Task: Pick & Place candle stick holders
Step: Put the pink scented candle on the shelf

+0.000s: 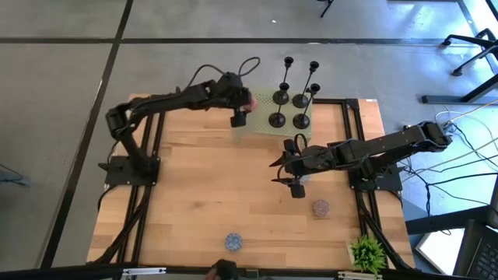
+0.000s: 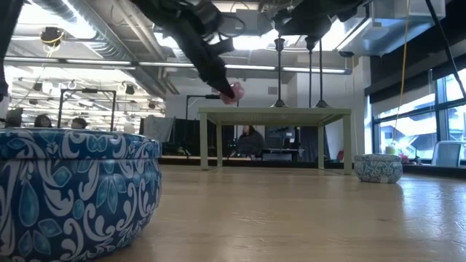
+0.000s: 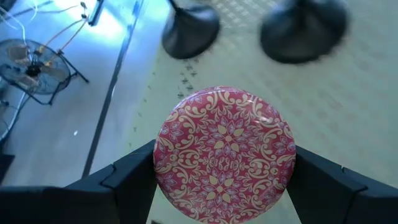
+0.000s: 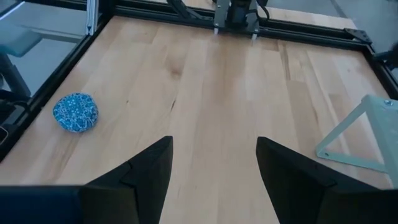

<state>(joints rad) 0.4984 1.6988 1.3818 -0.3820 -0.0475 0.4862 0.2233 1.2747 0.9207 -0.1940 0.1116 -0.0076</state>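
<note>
the left gripper point(image 1: 239, 118) hangs above the near-left edge of a small pale green metal stand point(image 1: 264, 124) at the far side of the wooden table point(image 1: 202, 202), its two dark fingers clamped on the rim of a round red disc with a cream floral pattern point(image 3: 225, 154). the patterned face looks toward the wrist camera, so the grip is across the disc's width, which probably keeps it level for setting down on the stand's textured top.

the four black candle stick holders point(image 1: 289, 99), each a round flat base with a thin stem and tiny cup, stand upright in a square cluster on the stand, just beyond the disc. two of their bases point(image 3: 189, 28) show blurred past it in the left wrist view. none is gripped.

the right gripper point(image 1: 292, 173) hovers over mid-table, near the stand's near edge, fingers point(image 4: 146, 171) spread with nothing between them, likely waiting.

a blue patterned round piece point(image 1: 233, 242) and a greyish one point(image 1: 320, 208) lie on the near part of the table, well apart. a small green plant point(image 1: 367, 253) sits at the near right corner.
</note>
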